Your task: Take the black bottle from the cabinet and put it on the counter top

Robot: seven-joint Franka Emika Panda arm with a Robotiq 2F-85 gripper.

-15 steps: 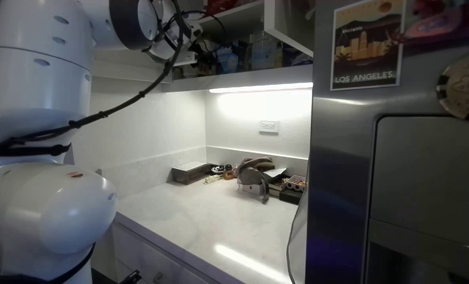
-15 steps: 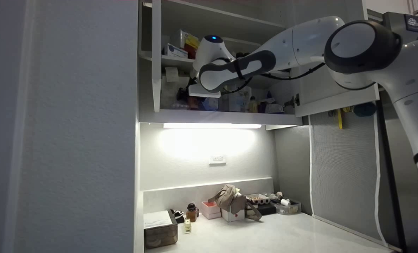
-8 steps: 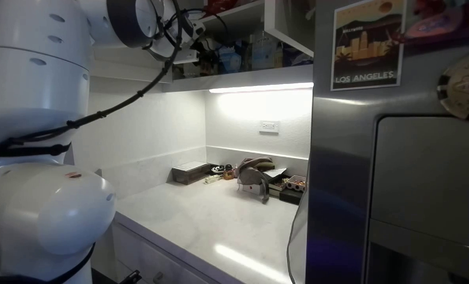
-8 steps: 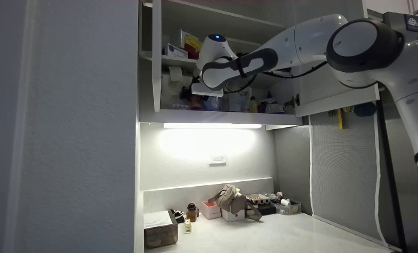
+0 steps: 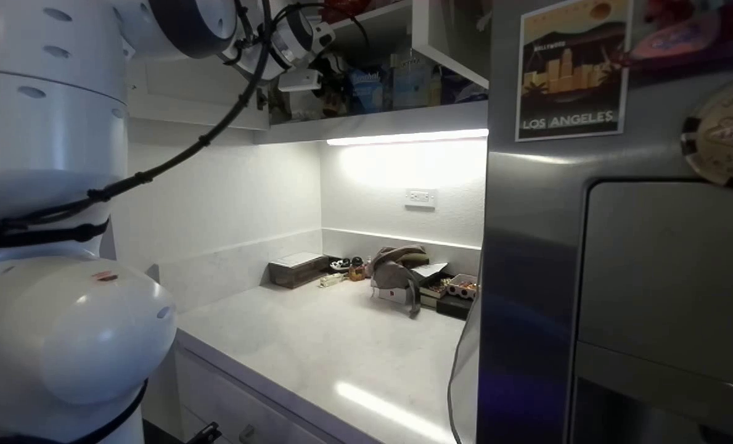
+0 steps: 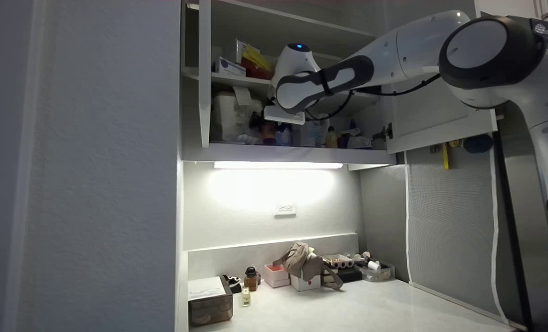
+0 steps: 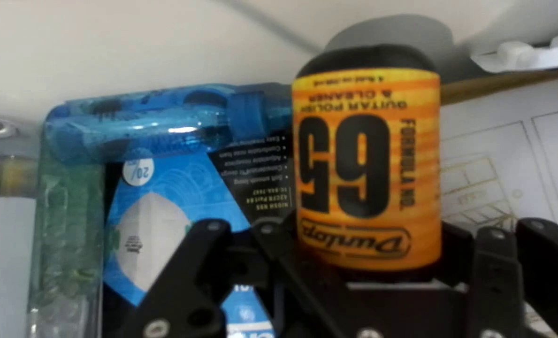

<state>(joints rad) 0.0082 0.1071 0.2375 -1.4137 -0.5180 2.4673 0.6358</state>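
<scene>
The black bottle [image 7: 368, 150] is dark with an orange label and fills the middle of the wrist view, its label upside down there. My gripper [image 7: 370, 249] is shut on its upper end, with one black finger on each side; its neck and cap are hidden. In an exterior view the bottle [image 6: 268, 133] hangs below the gripper [image 6: 261, 121], at the front of the lower shelf of the white open cabinet [image 6: 297, 153]. The bottle seems just above the shelf floor. The white counter top [image 6: 329, 309] lies below the cabinet and also shows in an exterior view [image 5: 317, 345].
A blue bottle [image 7: 166, 122] and a mask box [image 7: 152, 234] are beside the held bottle. Cabinet doors stand open at both sides [image 6: 205, 74]. On the counter are a drawer box [image 6: 211, 311], an amber bottle [image 6: 251, 281] and a brown bag [image 6: 301, 263]. A fridge [image 5: 532, 246] stands alongside.
My gripper has moved right with the bottle in both exterior views, and the arm has drawn back. More of the shelf's left side and a bin there now show.
</scene>
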